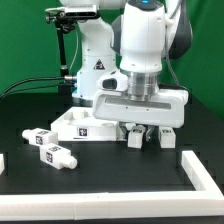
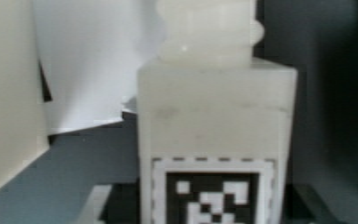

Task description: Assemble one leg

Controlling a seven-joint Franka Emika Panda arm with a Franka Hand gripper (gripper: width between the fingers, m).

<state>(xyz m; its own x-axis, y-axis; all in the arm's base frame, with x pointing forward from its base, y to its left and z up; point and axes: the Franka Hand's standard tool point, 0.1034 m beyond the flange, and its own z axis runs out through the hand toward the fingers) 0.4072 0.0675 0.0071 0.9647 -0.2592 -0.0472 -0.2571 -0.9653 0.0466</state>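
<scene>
One arm [image 1: 140, 45] reaches straight down, wrist vertical, tool [image 1: 148, 132] closed around the leg [image 2: 208, 120].

The leg [image 2: 211, 110] fills the wrist view soft and blurred, its tag [image 2: 211, 195] chopped off by the picture's edge, and out in the exterior view the gripper [image 1: 150, 137] buries its jaws among white parts, grip impossible to call, while the arm [image 1: 142, 40] runs off the top.

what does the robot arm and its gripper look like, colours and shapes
The arm is glossy white with rounded, tube-like segments, a dark grey section on one side and a small blue patch at the top. The gripper has a wide, boxy white body with rounded ends. A small warning sticker marks the arm; no sleeves show on either.
</scene>
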